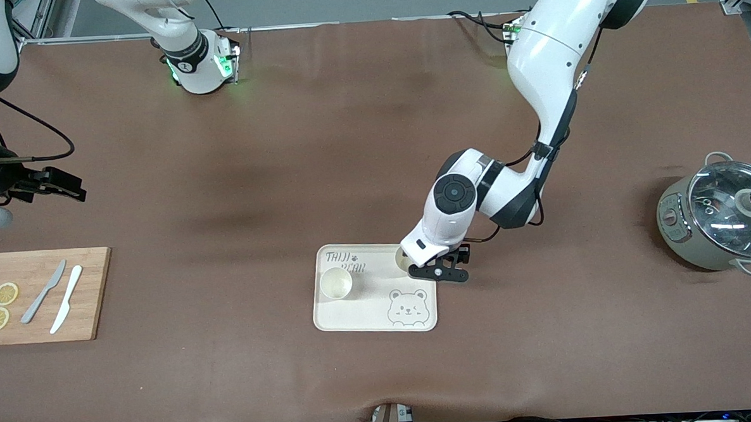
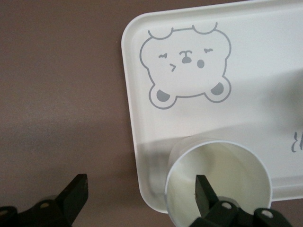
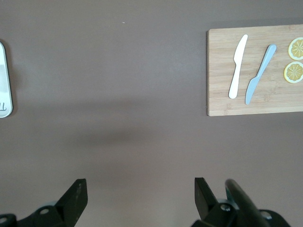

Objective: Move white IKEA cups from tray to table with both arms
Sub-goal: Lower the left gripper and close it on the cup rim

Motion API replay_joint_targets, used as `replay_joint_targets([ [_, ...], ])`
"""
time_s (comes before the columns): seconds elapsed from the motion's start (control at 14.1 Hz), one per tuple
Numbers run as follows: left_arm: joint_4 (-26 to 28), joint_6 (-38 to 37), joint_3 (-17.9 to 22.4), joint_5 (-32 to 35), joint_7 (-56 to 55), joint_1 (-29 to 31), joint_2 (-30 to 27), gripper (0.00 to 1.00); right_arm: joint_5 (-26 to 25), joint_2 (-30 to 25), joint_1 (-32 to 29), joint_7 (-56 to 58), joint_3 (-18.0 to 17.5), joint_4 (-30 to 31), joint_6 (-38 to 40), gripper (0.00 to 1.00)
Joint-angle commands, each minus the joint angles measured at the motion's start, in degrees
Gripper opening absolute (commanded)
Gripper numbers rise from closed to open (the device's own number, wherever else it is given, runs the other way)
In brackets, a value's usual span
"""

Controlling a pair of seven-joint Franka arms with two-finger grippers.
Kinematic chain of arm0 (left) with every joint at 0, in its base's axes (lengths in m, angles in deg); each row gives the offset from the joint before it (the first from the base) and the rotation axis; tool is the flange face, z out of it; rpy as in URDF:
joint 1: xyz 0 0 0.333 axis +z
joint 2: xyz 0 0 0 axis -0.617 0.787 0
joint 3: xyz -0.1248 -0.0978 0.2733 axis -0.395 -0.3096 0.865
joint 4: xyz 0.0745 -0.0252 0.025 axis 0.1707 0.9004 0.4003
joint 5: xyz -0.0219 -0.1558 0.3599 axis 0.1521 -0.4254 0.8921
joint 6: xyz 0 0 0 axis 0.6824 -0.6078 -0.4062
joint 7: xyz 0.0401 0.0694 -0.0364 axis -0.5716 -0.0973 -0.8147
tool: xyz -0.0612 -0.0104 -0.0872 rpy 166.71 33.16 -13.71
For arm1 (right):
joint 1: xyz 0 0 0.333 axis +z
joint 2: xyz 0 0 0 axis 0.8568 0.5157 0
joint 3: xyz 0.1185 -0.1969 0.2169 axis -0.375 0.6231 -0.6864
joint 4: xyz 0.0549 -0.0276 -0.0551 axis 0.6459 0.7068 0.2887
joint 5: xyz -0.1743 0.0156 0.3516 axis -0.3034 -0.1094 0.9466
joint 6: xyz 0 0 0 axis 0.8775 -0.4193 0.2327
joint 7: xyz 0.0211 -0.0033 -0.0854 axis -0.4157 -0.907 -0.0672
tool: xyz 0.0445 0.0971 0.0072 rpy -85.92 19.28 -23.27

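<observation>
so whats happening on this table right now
The left tool is down at the tray, open, with one finger inside a white cup at the tray's corner and the other outside its rim. The second cup sits on the tray. The right tool waits open over bare table.

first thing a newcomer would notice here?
The left gripper, open, is down at the bear tray, one finger inside a white cup at the tray's corner. A second cup sits free on the tray. The right gripper waits open above bare table.
</observation>
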Motion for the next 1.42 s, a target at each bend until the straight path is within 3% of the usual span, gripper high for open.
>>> replay_joint_targets([
  [0.0, 1.22, 0.82, 0.00, 0.66, -1.82, -0.08, -1.11, 0.85, -0.49, -0.58, -0.53, 0.08, -0.49, 0.71, -0.48, 1.00],
  [0.14, 1.13, 0.82, 0.00, 0.57, -2.52, -0.26, -1.20, 0.56, -0.49, -0.58, -0.53, 0.08, -0.49, 0.71, -0.48, 1.00],
  [0.28, 1.13, 0.82, 0.00, 0.57, -2.61, -0.34, -1.20, 0.08, -0.49, -0.58, -0.53, 0.08, -0.49, 0.71, -0.48, 1.00],
  [0.35, 1.04, 0.82, 0.00, 0.75, -2.44, -0.26, -1.20, 0.00, -0.49, -0.58, -0.53, 0.08, -0.49, 0.71, -0.48, 1.00],
  [1.35, 1.22, 1.62, 0.00, 0.57, -4.28, -0.78, -1.11, 0.00, -0.40, -0.49, -0.53, 0.08, -0.49, 0.45, -0.48, 1.00],
])
